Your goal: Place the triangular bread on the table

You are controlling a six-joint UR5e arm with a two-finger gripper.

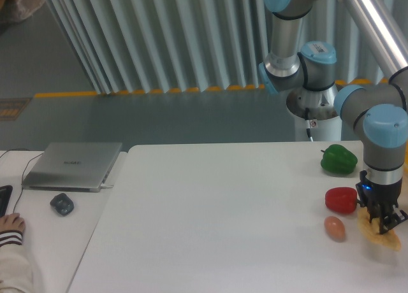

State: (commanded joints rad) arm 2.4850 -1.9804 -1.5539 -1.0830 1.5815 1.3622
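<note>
The triangular bread (387,239) is a golden-brown wedge at the right edge of the white table (217,216), low near the tabletop; I cannot tell whether it rests on it. My gripper (383,224) points straight down onto the wedge's upper part, its fingers close together and shut on the bread. The gripper body hides part of the bread. The blue light on the wrist shows just above the fingers.
A red pepper (341,200) lies just left of the gripper, a tan egg (335,228) below it and a green pepper (338,160) farther back. A laptop (73,165), a mouse (62,204) and a person's hand (9,226) are on the left side table.
</note>
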